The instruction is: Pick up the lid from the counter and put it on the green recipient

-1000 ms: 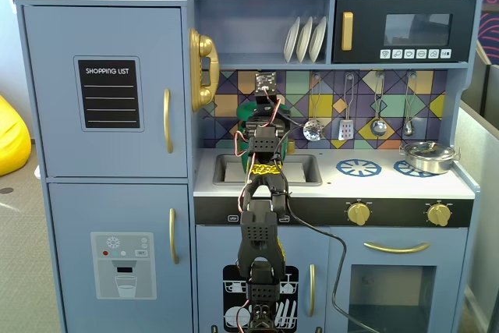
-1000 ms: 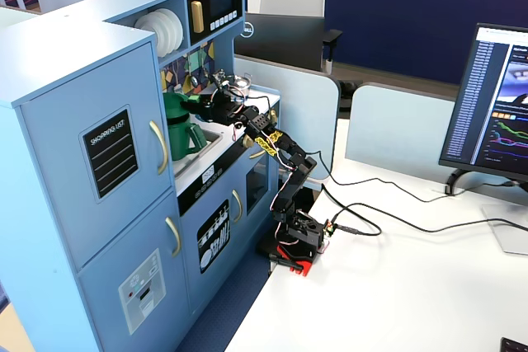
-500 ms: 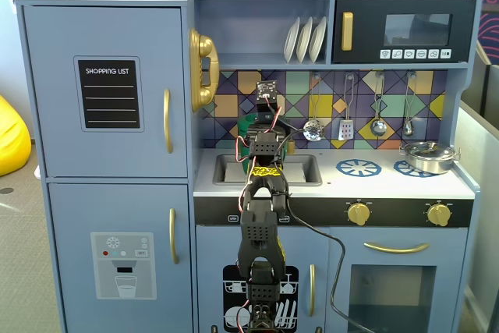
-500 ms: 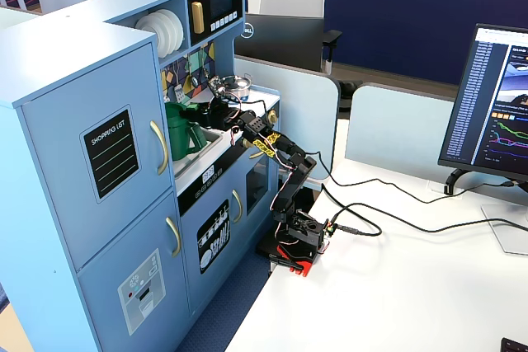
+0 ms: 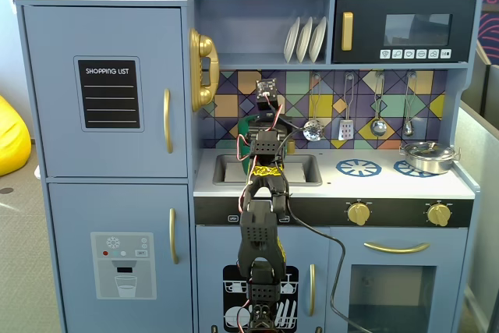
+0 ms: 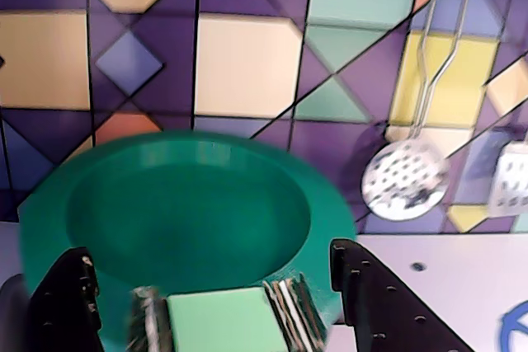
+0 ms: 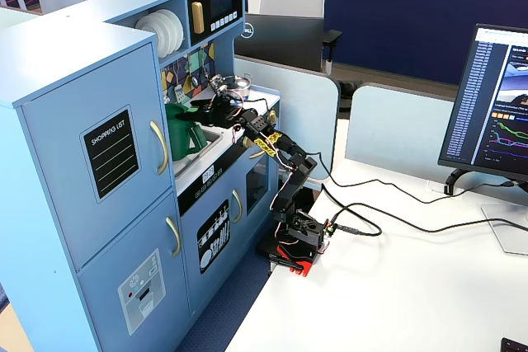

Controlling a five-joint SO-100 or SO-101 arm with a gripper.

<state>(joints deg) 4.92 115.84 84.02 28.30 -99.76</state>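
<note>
The green recipient [image 6: 190, 204] fills the lower wrist view, seen from above with its lid on. Its ribbed strap [image 6: 227, 323] faces the camera. My gripper [image 6: 208, 253] is open and empty, with its two black jaws standing wide, one on each side of the near rim. In a fixed view the recipient [image 7: 185, 139] stands at the back of the counter by the sink, with the gripper [image 7: 208, 110] over it. In the front fixed view my arm hides most of the recipient [image 5: 245, 128]. The lid is in view.
A steel pot [image 5: 427, 155] sits on the right burner, with blue burner rings [image 5: 358, 167] beside it. The sink [image 5: 226, 169] lies under the arm. A skimmer [image 6: 406, 179] and other utensils hang on the tiled backsplash. A shelf runs above.
</note>
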